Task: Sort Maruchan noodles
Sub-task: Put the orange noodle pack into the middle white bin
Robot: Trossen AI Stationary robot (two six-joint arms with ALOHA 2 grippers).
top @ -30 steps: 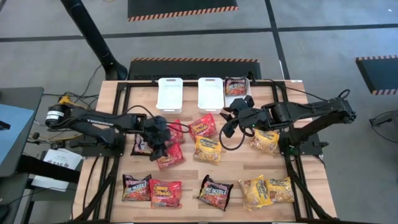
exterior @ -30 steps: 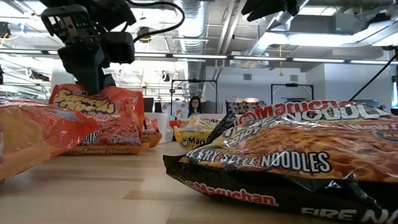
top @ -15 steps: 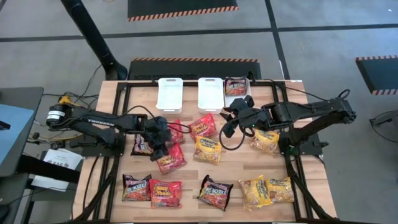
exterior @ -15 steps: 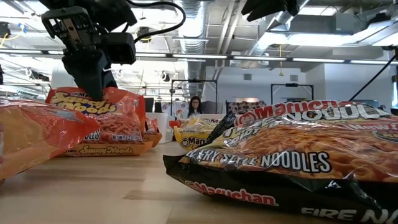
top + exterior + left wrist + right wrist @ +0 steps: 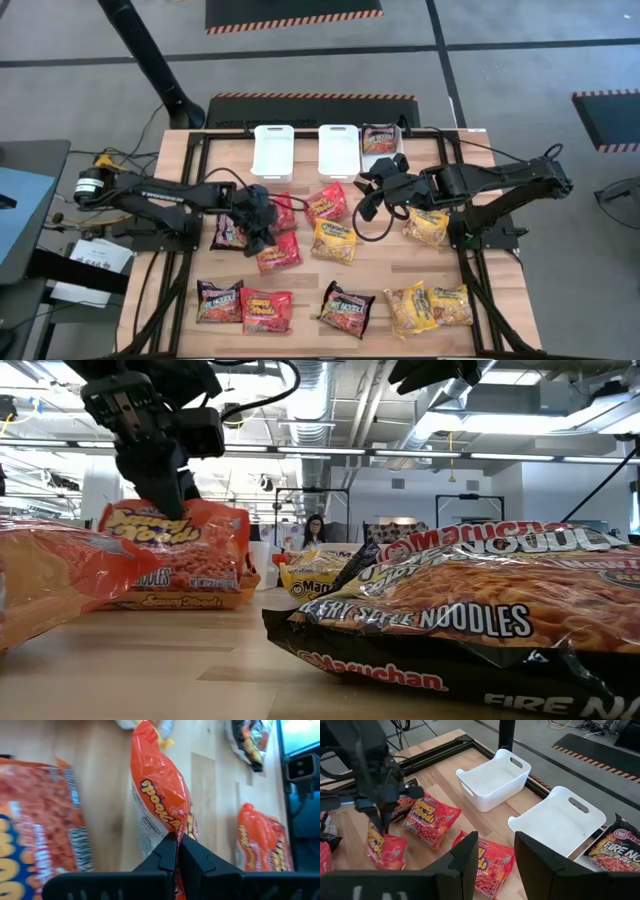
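Pinched edge of a light, crinkly red Maruchan packet (image 5: 160, 805) sits in the closed left gripper (image 5: 177, 851); it probably sags; right gripper (image 5: 494, 851) hovers agape.

The dark packet (image 5: 480, 630) reads "Maruchan", "NOODLES" and "FIRE".

Grey floor (image 5: 520, 90) (hazard-striped mats (image 5: 293, 14)), exposed ceiling ducts (image 5: 330, 385)

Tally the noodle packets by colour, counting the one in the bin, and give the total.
Red packets: 4
Yellow packets: 4
Dark packets: 4
Total: 12
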